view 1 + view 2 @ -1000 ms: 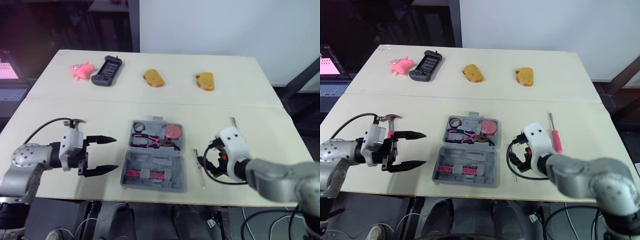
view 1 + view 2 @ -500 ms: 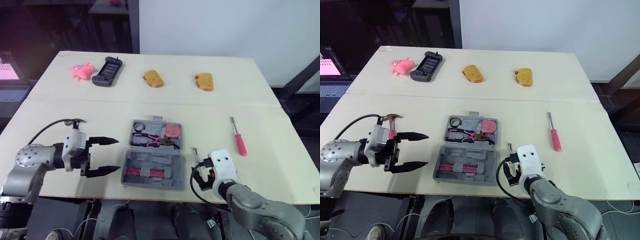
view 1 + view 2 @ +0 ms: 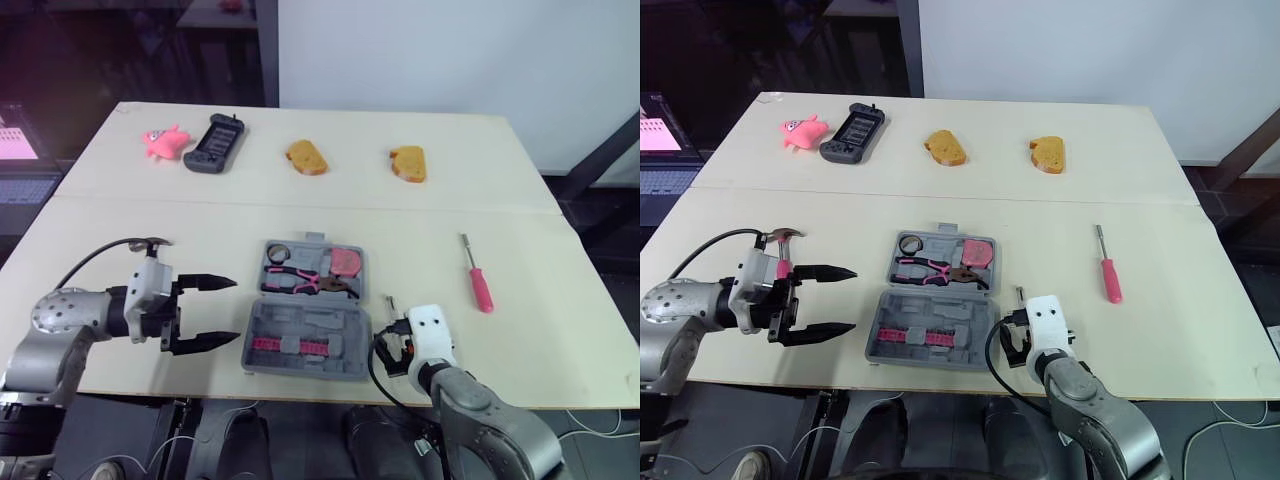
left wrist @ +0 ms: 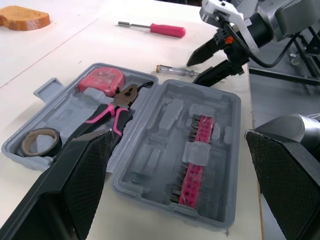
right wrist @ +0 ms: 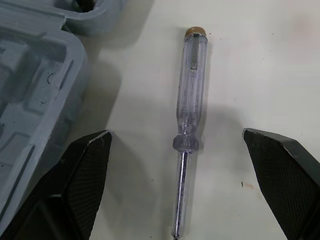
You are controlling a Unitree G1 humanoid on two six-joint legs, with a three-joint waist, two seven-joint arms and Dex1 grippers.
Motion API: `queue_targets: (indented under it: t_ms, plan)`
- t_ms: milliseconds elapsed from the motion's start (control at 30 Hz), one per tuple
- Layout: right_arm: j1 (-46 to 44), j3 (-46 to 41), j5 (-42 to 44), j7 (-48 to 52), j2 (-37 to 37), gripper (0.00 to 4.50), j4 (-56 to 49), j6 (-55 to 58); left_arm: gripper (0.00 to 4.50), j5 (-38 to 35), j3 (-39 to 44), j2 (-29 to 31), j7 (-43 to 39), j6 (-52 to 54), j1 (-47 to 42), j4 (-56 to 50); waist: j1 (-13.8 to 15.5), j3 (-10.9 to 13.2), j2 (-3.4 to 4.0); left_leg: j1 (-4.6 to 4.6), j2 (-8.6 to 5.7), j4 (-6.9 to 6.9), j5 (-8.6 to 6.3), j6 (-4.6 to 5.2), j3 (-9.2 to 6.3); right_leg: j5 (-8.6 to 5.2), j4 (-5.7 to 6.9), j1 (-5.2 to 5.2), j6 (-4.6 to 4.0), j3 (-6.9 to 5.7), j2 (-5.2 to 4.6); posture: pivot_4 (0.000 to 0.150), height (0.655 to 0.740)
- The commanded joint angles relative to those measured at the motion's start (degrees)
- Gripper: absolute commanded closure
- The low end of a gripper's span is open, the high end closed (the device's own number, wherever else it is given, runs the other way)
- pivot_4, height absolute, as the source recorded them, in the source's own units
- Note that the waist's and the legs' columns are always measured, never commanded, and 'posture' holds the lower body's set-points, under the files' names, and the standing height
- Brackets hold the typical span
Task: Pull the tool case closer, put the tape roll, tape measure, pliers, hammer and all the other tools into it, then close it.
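By right claw [image 5: 176, 134] — screwdriver [image 5: 192, 85], tip cropped

Pink toy [image 3: 163, 140], handheld console [image 3: 214, 143], bread slice [image 3: 307, 156], second bread slice [image 3: 409, 162].

A robotics test lab: a plain pale bench [image 3: 150, 215] against a white wall [image 3: 450, 60], set with mismatched props: pink toy [image 3: 163, 141], handheld console [image 3: 214, 142], bread slices [image 3: 307, 156], tool case [image 3: 300, 324].

Pale wooden table [image 3: 480, 180], white wall [image 3: 450, 50], dark floor beyond
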Motion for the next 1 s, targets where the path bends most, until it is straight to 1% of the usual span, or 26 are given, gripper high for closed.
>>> queue_targets:
  t_ms: [33, 67, 100, 133, 300, 333, 367, 533, 633, 733, 800, 867, 933, 967, 1000]
  plan:
    - [1.3, -2.53, -1.28, 1.49, 1.58, 0.06, 1.62, 1.68, 0.0, -0.59, 1.4, 0.8, 0.13, -0.14, -0.23, -1.07, 0.01, -0.04, -0.06, 0.0, 0.0, 0.02, 0.0, 0.0, 0.0, 0.0, 0.0, 0.01, 0.0, 0.0, 0.0, 0.15, 0.7395]
    - [1.29, -3.21, -1.3, 1.85, 2.24, 0.58, 1.96, 1.91, 0.0, -0.57, 1.38, 0.79, 0.15, -0.13, -0.19, -1.1, 0.02, -0.07, -0.12, 0.0, 0.0, 0.02, 0.0, 0.0, 0.0, 0.0, 0.0, 0.02, 0.0, 0.0, 0.0, 0.15, 0.7395]
    - [1.21, -3.67, -1.67, 2.12, 2.59, 0.84, 2.23, 2.32, 0.0, -0.56, 1.35, 0.79, 0.2, -0.09, -0.17, -1.15, 0.05, -0.1, -0.15, 0.0, 0.0, 0.02, 0.0, 0.0, 0.0, 0.0, 0.0, 0.02, 0.0, 0.0, 0.0, 0.15, 0.7395]
    - [1.09, -3.78, -2.23, 2.54, 2.63, 1.28, 2.33, 2.73, 0.0, -0.56, 1.33, 0.8, 0.22, -0.05, -0.17, -1.2, 0.05, -0.1, -0.16, 0.0, 0.0, 0.02, 0.0, 0.0, 0.0, 0.0, 0.0, 0.02, 0.0, 0.0, 0.0, 0.15, 0.7395]
    - [1.37, -3.69, -4.93, 4.14, 3.25, 3.78, 1.6, 4.21, 0.0, -0.6, 1.32, 0.83, 0.36, 0.07, -0.28, -1.26, 0.03, -0.13, -0.16, 0.03, 0.0, 0.01, 0.0, 0.0, 0.0, 0.0, 0.0, 0.03, 0.0, -0.01, 0.0, 0.15, 0.7395]
    - [1.42, -3.62, -5.43, 4.41, 3.38, 4.2, 1.52, 4.3, 0.0, -0.6, 1.31, 0.83, 0.37, 0.07, -0.27, -1.26, 0.03, -0.14, -0.17, 0.03, 0.0, 0.0, 0.0, 0.0, -0.01, 0.0, 0.0, 0.03, 0.0, 0.0, 0.0, 0.15, 0.7395]
    - [1.45, -3.64, -5.91, 4.69, 3.57, 4.37, 1.42, 4.43, 0.0, -0.63, 1.33, 0.85, 0.37, 0.09, -0.26, -1.29, 0.03, -0.14, -0.17, 0.03, 0.0, 0.0, 0.0, 0.0, -0.01, 0.0, 0.0, 0.04, 0.0, -0.01, 0.0, 0.15, 0.7395]
    - [-0.13, -0.95, -9.59, 7.76, 2.37, 4.37, -0.28, 2.41, 0.0, -0.65, 1.37, 0.95, 0.34, 0.18, -0.16, -1.34, 0.02, -0.14, -0.17, 0.03, 0.0, 0.01, 0.0, 0.0, 0.0, 0.0, 0.0, 0.04, 0.0, -0.01, 0.0, 0.15, 0.7395]
    - [-1.58, 0.89, -12.13, 10.32, -0.3, 4.37, -2.06, 2.44, 0.0, -0.64, 1.47, 0.98, 0.37, 0.17, -0.2, -1.18, -0.14, -0.13, -0.16, 0.03, 0.0, 0.01, 0.0, 0.0, 0.0, 0.0, 0.0, 0.03, 0.0, 0.0, 0.0, 0.15, 0.7395]
    - [-4.92, 0.08, -12.72, 14.42, -4.96, 4.37, -5.69, 4.63, 0.0, -1.16, 2.01, 1.26, 0.04, 0.35, 0.08, -1.02, -0.12, -0.09, -0.09, 0.02, 0.0, 0.0, 0.0, 0.0, 0.0, 0.0, 0.0, 0.01, 0.01, 0.0, 0.0, 0.15, 0.7395]
    - [-9.16, -2.61, -10.17, 19.33, -9.14, 4.37, -9.05, 8.27, 0.0, -1.52, 2.44, 1.66, -0.57, 0.19, 0.25, -0.59, -0.1, -0.08, -0.08, 0.0, 0.0, 0.02, 0.0, 0.0, 0.01, 0.01, 0.0, 0.01, 0.01, 0.0, -0.01, 0.15, 0.7395]
    - [-18.81, -4.4, -3.28, 30.1, -17.01, 4.37, -12.74, 14.07, 0.0, -2.33, 3.33, 1.56, -2.04, -0.92, 0.23, 0.74, -0.2, 0.04, 0.12, 0.01, 0.0, 0.09, 0.0, -0.01, 0.02, 0.02, 0.01, 0.02, 0.02, 0.02, -0.01, 0.15, 0.7395]
    - [-25.23, -4.81, 0.98, 35.77, -21.07, 4.37, -13.67, 18.26, 0.0, -2.51, 3.68, 1.32, -2.64, -1.58, -0.14, 1.84, -0.05, 0.06, 0.16, 0.03, 0.0, 0.1, 0.01, -0.02, 0.03, 0.05, 0.03, 0.02, 0.05, 0.04, 0.0, 0.15, 0.7395]
    - [-29.96, -4.54, 3.88, 39.24, -22.97, 4.37, -13.43, 21.09, 0.0, -2.3, 3.8, 1.34, -3.07, -2.02, -0.29, 2.75, 0.01, 0.05, 0.17, 0.03, 0.0, 0.03, 0.01, -0.01, -0.01, 0.05, 0.04, 0.0, 0.05, 0.0, 0.01, 0.15, 0.7395]
    - [-37.35, -2.82, 7.8, 44.4, -25.14, 4.37, -12.79, 25.07, 0.0, -2.14, 4.03, 1.34, -3.91, -2.91, -0.42, 4.0, 0.01, 0.12, 0.27, 0.05, 0.01, -0.02, 0.01, -0.01, -0.03, 0.03, 0.04, 0.01, 0.06, -0.03, 0.02, 0.15, 0.7395]
